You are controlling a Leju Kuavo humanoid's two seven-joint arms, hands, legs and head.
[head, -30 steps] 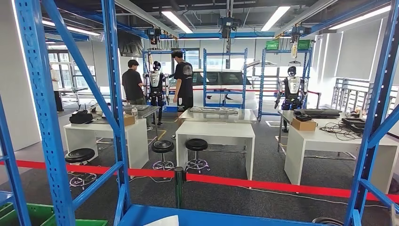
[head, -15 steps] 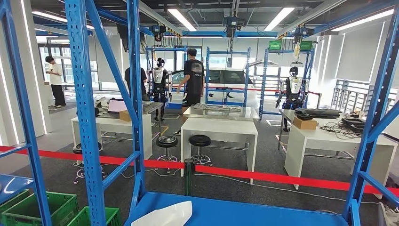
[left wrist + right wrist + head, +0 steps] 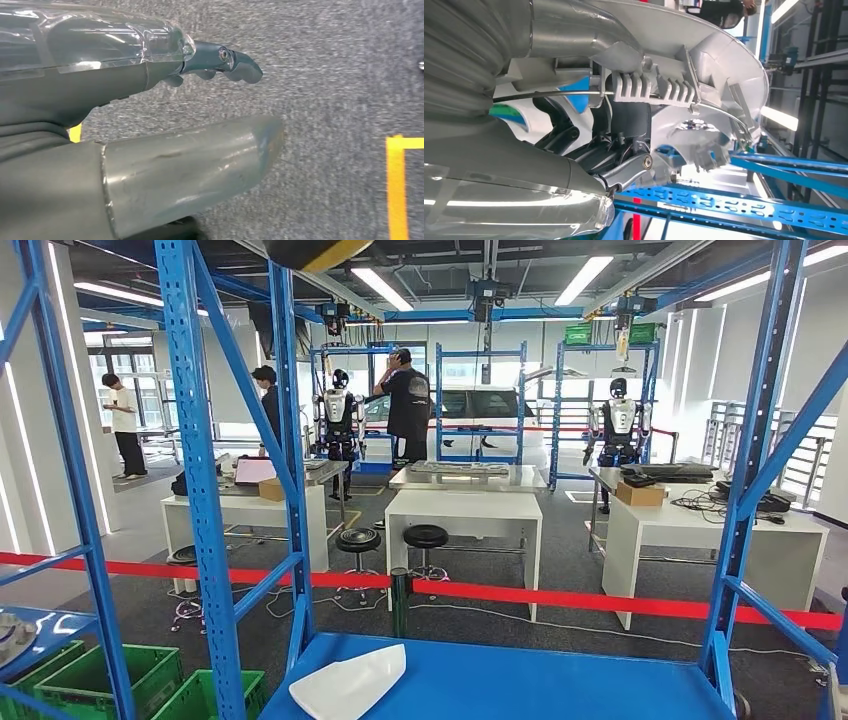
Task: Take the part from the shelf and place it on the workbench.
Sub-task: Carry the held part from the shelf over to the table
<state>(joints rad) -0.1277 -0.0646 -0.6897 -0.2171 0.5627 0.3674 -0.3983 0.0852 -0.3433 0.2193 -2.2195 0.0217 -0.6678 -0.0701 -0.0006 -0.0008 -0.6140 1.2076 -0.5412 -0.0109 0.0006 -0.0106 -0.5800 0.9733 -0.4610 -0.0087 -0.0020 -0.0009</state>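
The right robot hand [image 3: 624, 150] grasps the grey ribbed part [image 3: 704, 85] just beside the blue shelf [image 3: 560, 680]. The left robot hand [image 3: 220, 57] hangs empty, fingers loosely curled. Risk: while turning toward the worktop [image 3: 465, 505] at 12 o'clock, the part may strike the uprights.

A tall blue perforated-steel shelf frame [image 3: 205, 490] stands close in front, its flat blue shelf deck [image 3: 540, 680] at the bottom of the head view. On the deck's left part lies a white, smooth, elongated plastic part [image 3: 349, 683] — flat on the deck, beside an upright. Green plastic crates [image 3: 95, 680] sit low at left. Beyond the frame, a red barrier tape [image 3: 560, 598] crosses the hall; behind it, white tabletops [image 3: 465, 508], black round stools [image 3: 426, 536] and people — one in black [image 3: 408, 405] — stand near silver humanoid robots [image 3: 338, 420].
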